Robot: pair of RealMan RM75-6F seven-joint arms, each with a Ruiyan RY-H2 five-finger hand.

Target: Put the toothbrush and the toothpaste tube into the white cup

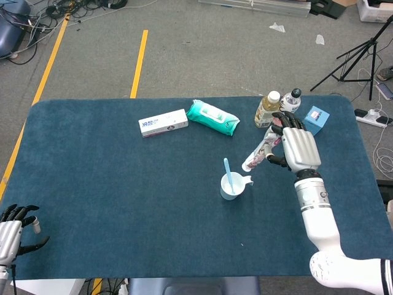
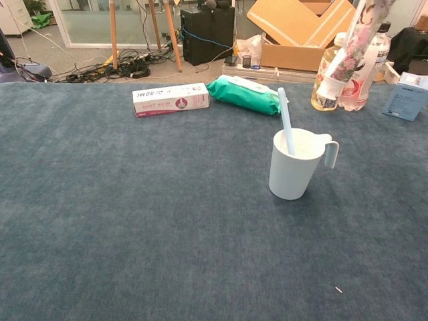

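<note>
Blue cloth table (image 1: 123, 203) spread wide under everything. Right hand (image 1: 293, 147) up at about 2 o'clock from the cup, fingers wrapped round the upper end of the toothpaste tube (image 1: 258, 153), back of the hand turned to the head camera so the grip side stays hidden. Left hand (image 1: 13, 226) low at the 8 o'clock corner of the table, partly cut off by the frame edge, fingers spread, holding nothing. Green wipes pack (image 1: 212, 117) flat at 11 o'clock from the cup, white box (image 1: 163, 123) just beside it further toward 10 o'clock. Two bottles (image 1: 268, 109) standing close together at 1 o'clock, partly covered by the tube in the chest view; small blue box (image 1: 314, 118) beyond them at 2 o'clock. White cup (image 1: 231, 186) upright near the middle of the table, handle pointing to 3 o'clock. Tube held tilted in the air, cap end down and toward the cup, hanging above and to the right of the rim, clear of cup and table; top of the tube and the hand cropped out of the chest view (image 2: 352, 41). Toothbrush (image 1: 228, 175) already standing in the cup, light blue handle leaning toward 11 o'clock, bristle end sunk out of sight inside.
</note>
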